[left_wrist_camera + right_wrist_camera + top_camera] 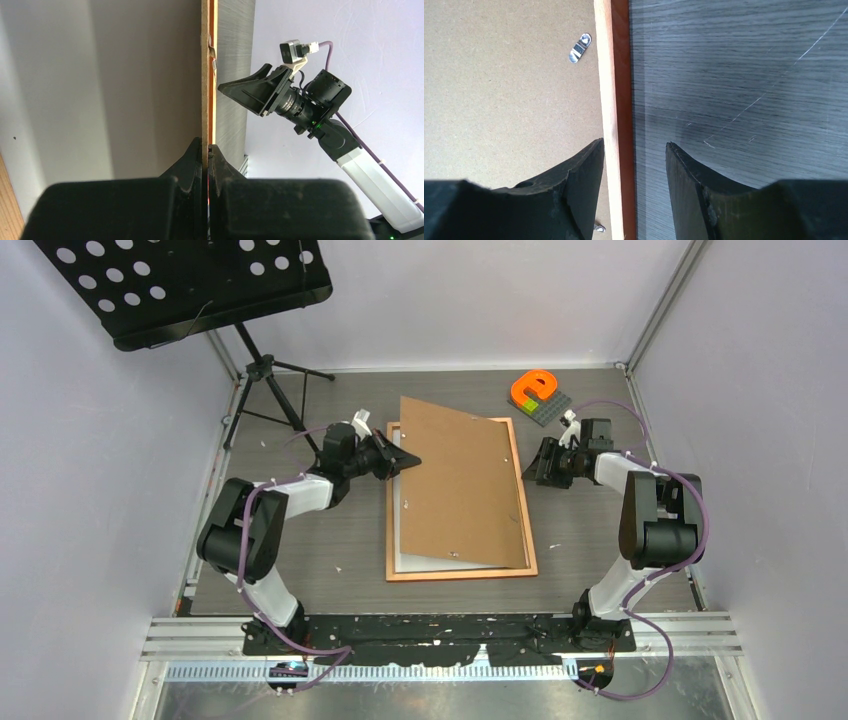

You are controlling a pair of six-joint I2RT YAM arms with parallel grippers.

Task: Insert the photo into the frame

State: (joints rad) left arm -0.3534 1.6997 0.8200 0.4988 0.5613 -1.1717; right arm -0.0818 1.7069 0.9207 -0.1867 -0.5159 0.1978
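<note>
the frame [450, 577], thin orange-brown border, lies flat mid-table; the photo [418, 562] lies inside, white back up, mostly under the backing board [460, 490].

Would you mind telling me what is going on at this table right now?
Two robot arms are working on a picture frame. The frame lies flat on the table, with a white sheet inside it that looks like the photo lying face down. The left gripper is shut on the edge of the brown backing board, which lies skewed across the frame rather than seated in it. The right gripper is open, straddling the frame's right rail.
</note>
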